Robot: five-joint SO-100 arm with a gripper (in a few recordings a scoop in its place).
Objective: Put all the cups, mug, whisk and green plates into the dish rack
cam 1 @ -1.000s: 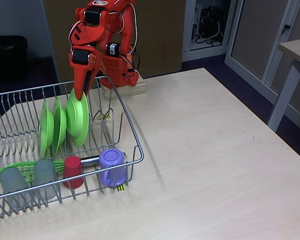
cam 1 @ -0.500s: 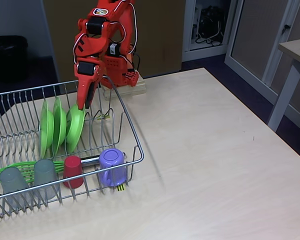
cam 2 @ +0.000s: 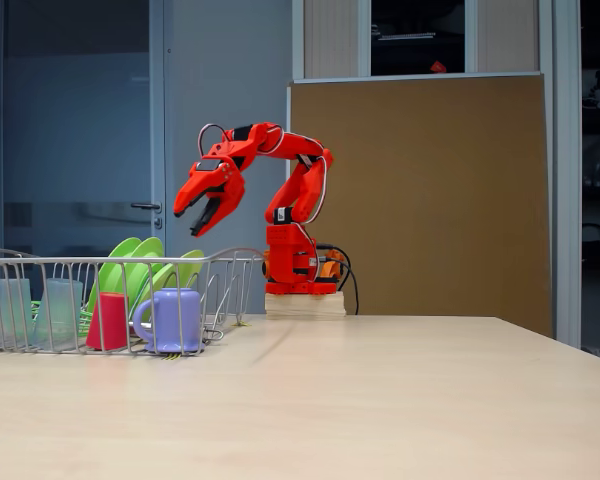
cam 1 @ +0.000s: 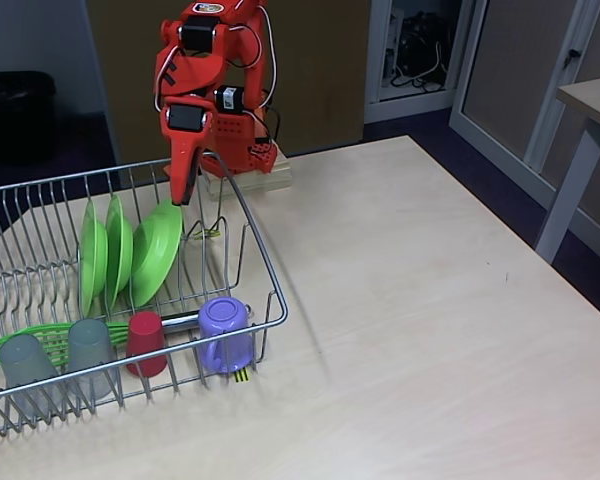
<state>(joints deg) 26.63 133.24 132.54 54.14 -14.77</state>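
A pale wood tabletop fills the room's foreground. Behind it stands a brown board. A glass door lies left, over dark floor.

Dish rack cut off at left edge, both fixed views.

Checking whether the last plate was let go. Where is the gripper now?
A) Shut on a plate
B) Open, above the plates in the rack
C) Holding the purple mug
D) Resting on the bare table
B: the gripper hangs open above the plates standing in the rack.
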